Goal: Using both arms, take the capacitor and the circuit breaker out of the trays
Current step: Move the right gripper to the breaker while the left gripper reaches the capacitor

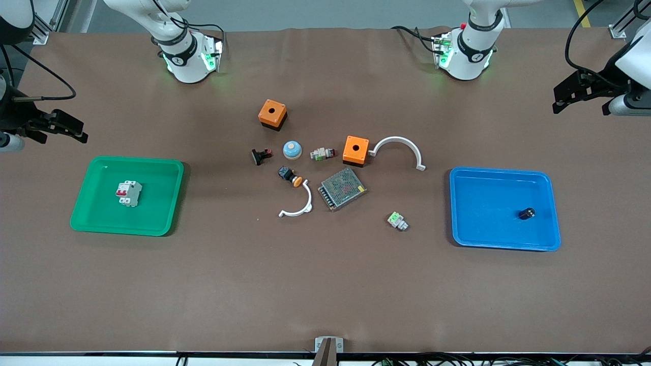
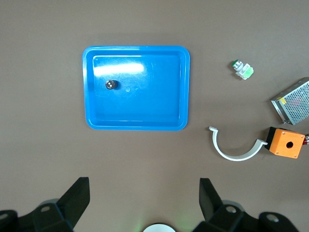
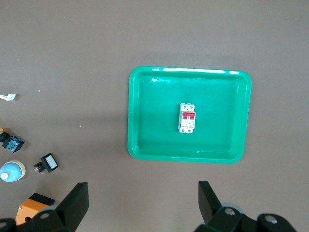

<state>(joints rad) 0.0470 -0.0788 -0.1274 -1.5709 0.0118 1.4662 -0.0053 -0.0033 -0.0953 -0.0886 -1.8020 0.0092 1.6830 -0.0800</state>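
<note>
The capacitor [image 1: 527,214], a tiny black cylinder, lies in the blue tray [image 1: 468,234] at the left arm's end of the table; it also shows in the left wrist view [image 2: 111,84]. The breaker [image 1: 129,193], light grey with red levers, lies in the green tray [image 1: 91,218] at the right arm's end and shows in the right wrist view [image 3: 187,117]. My left gripper [image 1: 582,104] [image 2: 144,193] is open and empty, high over bare table beside the blue tray. My right gripper [image 1: 58,133] [image 3: 143,193] is open and empty, high over bare table beside the green tray.
Loose parts lie mid-table between the trays: two orange boxes [image 1: 272,114] [image 1: 355,150], a blue dome [image 1: 292,149], two white arcs [image 1: 399,150] [image 1: 297,203], a mesh-covered metal box [image 1: 342,188], green-and-white connectors [image 1: 397,221] [image 1: 322,153], an orange-capped button [image 1: 290,176], a black-and-red part [image 1: 261,155].
</note>
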